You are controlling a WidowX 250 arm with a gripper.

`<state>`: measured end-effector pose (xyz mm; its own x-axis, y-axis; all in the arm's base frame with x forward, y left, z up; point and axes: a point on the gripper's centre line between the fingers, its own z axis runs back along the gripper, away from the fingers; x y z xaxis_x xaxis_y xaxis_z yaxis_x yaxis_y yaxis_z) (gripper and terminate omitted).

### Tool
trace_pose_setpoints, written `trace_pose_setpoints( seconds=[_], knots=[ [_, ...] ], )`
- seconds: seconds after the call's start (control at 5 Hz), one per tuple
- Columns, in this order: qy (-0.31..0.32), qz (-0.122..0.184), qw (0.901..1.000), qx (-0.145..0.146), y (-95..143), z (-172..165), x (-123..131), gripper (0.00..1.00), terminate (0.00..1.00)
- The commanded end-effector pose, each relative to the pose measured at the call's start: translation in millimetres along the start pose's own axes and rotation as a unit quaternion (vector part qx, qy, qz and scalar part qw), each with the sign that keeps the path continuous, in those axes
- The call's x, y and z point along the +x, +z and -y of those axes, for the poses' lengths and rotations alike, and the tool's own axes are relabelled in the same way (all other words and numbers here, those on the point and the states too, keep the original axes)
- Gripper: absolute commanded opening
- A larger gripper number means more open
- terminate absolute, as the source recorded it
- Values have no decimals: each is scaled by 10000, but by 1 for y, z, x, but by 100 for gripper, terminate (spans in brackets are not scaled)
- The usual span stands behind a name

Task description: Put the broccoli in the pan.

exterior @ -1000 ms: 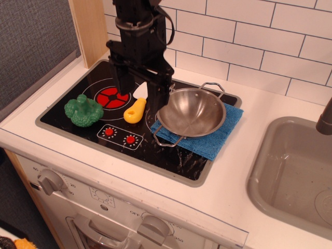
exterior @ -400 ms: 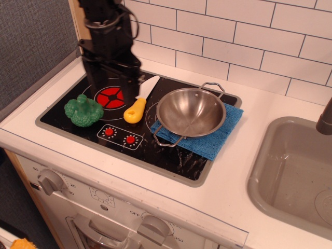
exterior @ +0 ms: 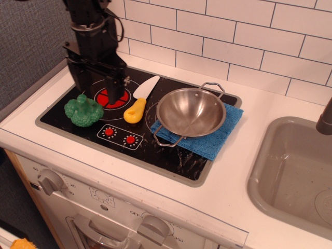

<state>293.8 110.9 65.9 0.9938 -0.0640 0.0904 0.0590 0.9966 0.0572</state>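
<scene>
I see the gripper (exterior: 97, 89) jaws apart, empty, hanging just behind the broccoli (exterior: 83, 110). Broccoli sits on the stovetop's (exterior: 171, 158) left edge, well apart from the pan (exterior: 191, 111) on the blue cloth (exterior: 220, 136).

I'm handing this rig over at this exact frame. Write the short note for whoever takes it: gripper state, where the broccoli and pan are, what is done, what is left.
Gripper: open, empty, hanging over the rear left of the stove just behind the broccoli.
Broccoli: on the front left of the black stove top, untouched.
Pan: empty, sitting on the blue cloth at the right of the stove.
A yellow-handled toy knife lies between broccoli and pan.
Done: nothing placed yet.
Left: lower onto the broccoli, grasp, carry it right over the knife, release in the pan.
</scene>
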Motion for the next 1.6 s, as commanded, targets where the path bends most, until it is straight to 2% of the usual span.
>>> trace_pose_setpoints(
  seconds=[0.0,0.6,0.8,1.2,1.4],
  knots=[
    [197,-48,9992,345,9,-24,-10,100,0],
    [274,-345,9988,213,-9,-28,-16,100,0],
    [256,-306,9990,209,-8,-28,-16,0,0],
    [189,-276,9991,246,-8,-23,-15,0,0],
    [116,45,9993,340,14,-8,-6,0,0]
  ],
)
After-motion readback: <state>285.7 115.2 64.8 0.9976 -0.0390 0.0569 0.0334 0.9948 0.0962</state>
